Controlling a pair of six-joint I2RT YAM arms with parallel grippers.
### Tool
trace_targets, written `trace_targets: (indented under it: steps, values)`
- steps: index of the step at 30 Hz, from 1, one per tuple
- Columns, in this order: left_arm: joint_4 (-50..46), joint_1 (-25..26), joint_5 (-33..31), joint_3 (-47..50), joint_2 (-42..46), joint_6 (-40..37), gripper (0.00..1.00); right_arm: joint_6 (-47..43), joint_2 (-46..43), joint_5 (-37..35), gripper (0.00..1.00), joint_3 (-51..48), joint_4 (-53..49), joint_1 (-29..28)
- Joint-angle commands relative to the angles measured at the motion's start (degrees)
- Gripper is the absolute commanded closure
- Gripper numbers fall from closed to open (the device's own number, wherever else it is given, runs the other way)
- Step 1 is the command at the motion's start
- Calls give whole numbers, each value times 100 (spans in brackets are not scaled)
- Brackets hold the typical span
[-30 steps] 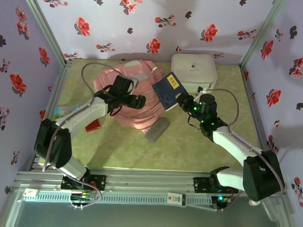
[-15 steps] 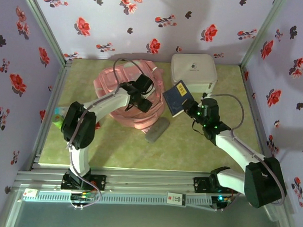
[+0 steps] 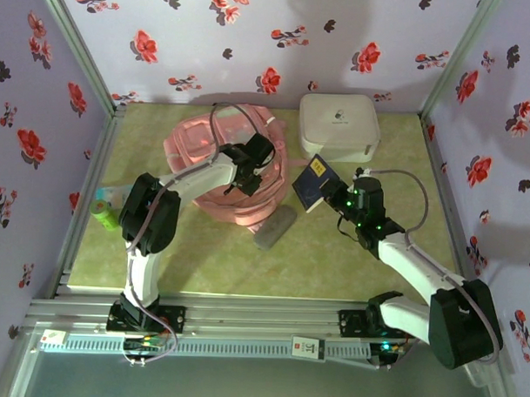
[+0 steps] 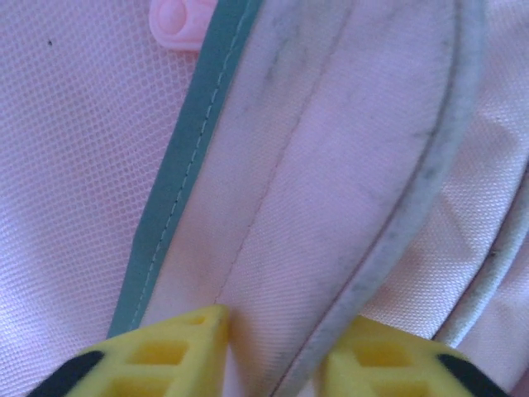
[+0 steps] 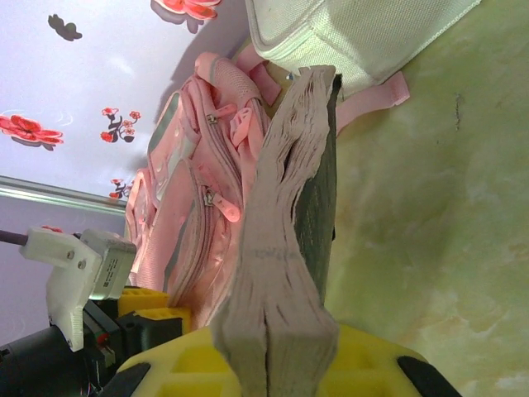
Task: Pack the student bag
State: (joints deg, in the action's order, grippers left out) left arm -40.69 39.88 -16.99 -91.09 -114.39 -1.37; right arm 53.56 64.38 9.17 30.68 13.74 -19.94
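My left gripper (image 4: 281, 335) pinches a flap of the student bag (image 3: 190, 140). My right gripper (image 5: 273, 364) clamps a book (image 5: 289, 207) just beside it; bag contents hidden.

This is a robot test cell in a lab, not a lived-in room. The table (image 3: 333, 253) is covered by a marbled green mat and boxed in on three sides. Behind it and to its left and right stand flat walls (image 3: 254, 24) of lilac sheet printed with red and black flowers. At the table's far corners the walls meet along bare metal posts (image 3: 74, 44). A metal rail (image 3: 243, 324) runs along the table's near edge, with two arms (image 3: 411, 263) bolted to it. Loose cables (image 3: 396, 173) loop above the table. Small printed labels (image 3: 305, 348) sit at that same near edge.
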Motion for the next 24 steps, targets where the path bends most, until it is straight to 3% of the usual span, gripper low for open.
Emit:
trace_targets:
  steps: [1, 11, 24]
  values:
    - [87, -11, -287, -78, 43, -13, 77, -11, -215, 6, 88, -16, 314, 35]
    - [534, 3, -640, 105, 734, -118, 100, -193, -619, 100, 90, 18, 221, 61]
    - [474, -94, -867, -708, 1232, 284, 100, 24, -948, 545, 90, -215, 747, 54]
